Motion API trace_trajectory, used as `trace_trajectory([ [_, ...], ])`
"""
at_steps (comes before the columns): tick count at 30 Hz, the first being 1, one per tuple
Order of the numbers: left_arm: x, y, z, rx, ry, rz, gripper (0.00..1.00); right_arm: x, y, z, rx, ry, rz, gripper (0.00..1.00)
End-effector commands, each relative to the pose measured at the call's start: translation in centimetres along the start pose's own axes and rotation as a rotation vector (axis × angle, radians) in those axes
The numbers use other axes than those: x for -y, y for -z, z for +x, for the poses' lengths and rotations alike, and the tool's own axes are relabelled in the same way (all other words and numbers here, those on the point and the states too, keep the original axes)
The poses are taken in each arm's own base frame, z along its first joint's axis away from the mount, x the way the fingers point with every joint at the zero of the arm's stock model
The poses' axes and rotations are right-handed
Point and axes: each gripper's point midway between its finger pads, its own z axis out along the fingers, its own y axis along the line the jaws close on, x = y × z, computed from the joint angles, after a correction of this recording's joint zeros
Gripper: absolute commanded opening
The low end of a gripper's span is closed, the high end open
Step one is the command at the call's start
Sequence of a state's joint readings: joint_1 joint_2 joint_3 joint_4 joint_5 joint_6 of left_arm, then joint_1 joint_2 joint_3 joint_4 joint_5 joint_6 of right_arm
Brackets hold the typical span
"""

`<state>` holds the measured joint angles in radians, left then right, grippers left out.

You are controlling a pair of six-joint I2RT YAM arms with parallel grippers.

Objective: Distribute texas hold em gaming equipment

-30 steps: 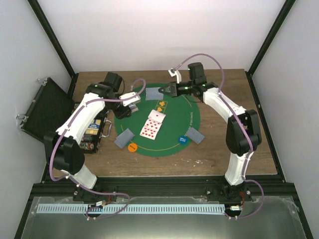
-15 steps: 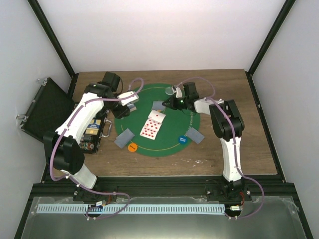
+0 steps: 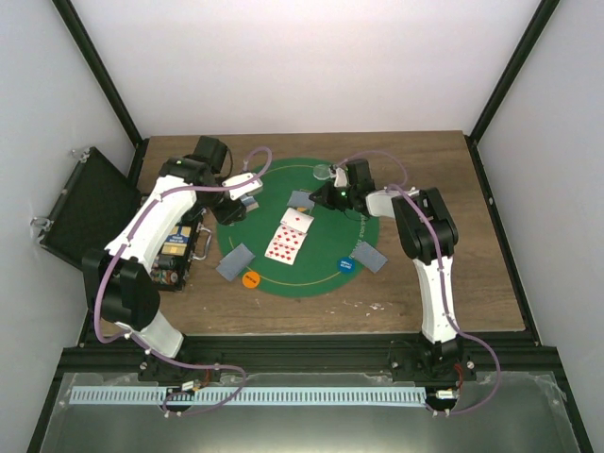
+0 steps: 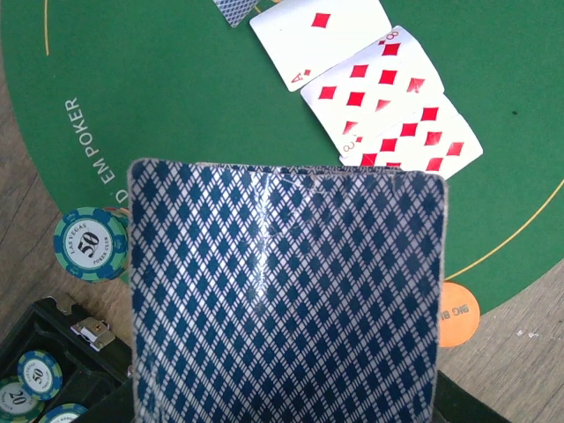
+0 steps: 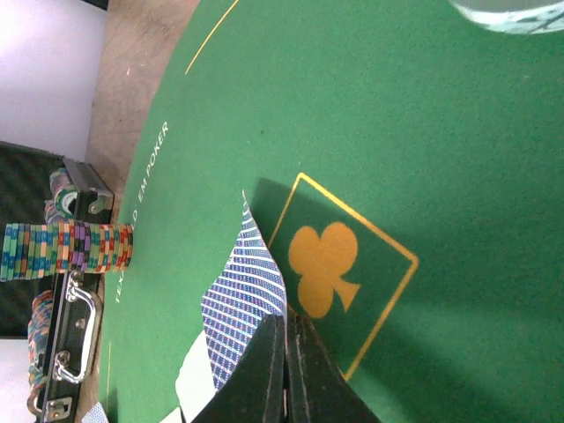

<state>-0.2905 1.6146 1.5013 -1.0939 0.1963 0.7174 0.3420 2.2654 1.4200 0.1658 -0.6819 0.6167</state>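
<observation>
**A:** Wooden tabletop (image 3: 472, 283), green mat (image 3: 316, 276). What lies nearest you?

**B:** The orange disc (image 3: 250, 279) and blue disc (image 3: 346, 266) sit at the mat's near rim, with face-down cards (image 3: 235, 261) beside each. The red face-up cards (image 3: 291, 238) lie mid-mat.

**A:** And your end effectors?

**B:** Your left end effector (image 3: 230, 210) is clamped on a blue-backed deck (image 4: 286, 300) above the mat's left side. Your right end effector (image 5: 285, 330), jaws closed on a single card (image 5: 247, 295), has come down to the mat just beyond the face-up row. That's probably the next board card. The clear disc (image 3: 326, 173) lies farthest.
</observation>
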Motion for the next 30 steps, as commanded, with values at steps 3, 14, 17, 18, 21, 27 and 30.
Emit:
trace_trajectory([
  [3,0.2,0.3,-0.3,0.02,-0.003,0.007,0.44,0.7,-0.4,0.6,0.009,-0.016,0.031,0.02],
  [14,0.2,0.3,-0.4,0.02,-0.007,0.007,0.44,-0.1,0.5,1.0,-0.008,0.033,0.05,0.17],
  [17,0.2,0.4,-0.4,0.02,-0.008,0.007,0.44,-0.4,1.1,0.3,0.011,0.047,0.075,0.3],
  [18,0.2,0.5,-0.4,0.02,-0.009,0.009,0.44,-0.6,1.4,0.0,0.022,0.053,0.09,0.34],
  [21,0.3,0.5,-0.4,0.021,-0.012,0.013,0.44,-1.5,3.3,-1.6,0.087,0.093,0.155,0.51],
  [27,0.8,0.7,-0.7,0.031,-0.03,0.032,0.45,-5.6,7.7,-5.5,0.224,0.322,0.257,0.72],
  [30,1.0,1.0,-1.2,0.041,-0.047,0.035,0.45,-11.1,8.1,-5.3,0.164,0.488,0.046,0.77],
])
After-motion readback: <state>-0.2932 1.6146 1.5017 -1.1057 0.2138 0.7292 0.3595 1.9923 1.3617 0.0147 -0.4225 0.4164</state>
